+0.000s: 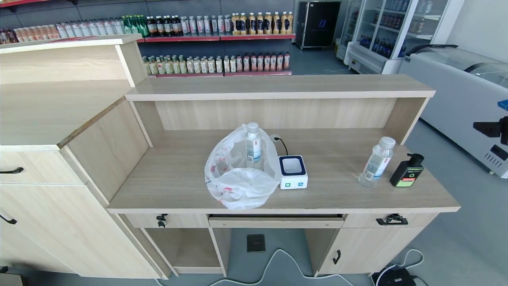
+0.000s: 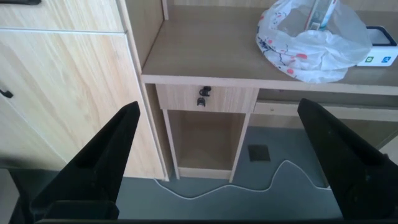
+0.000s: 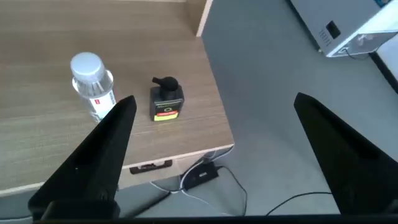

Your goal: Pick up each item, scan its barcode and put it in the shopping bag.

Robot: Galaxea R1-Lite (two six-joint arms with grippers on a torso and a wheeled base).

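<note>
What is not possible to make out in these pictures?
- Head view: the bagged bottle is veiled below by the shopping bag plastic.
- Head view: barcodes on the clear bottle and black pump bottle are too small.
- Left wrist view: the scanner is cut by the edge.

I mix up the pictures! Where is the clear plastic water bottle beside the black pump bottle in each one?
Head view: the clear plastic water bottle stands right of centre on the pale wooden counter, beside the black pump bottle.
Right wrist view: the bottle stands beside the pump bottle, near the counter's corner.
Left wrist view: faces the other end, with the white plastic bag.
Shared landmark: the counter.
</note>
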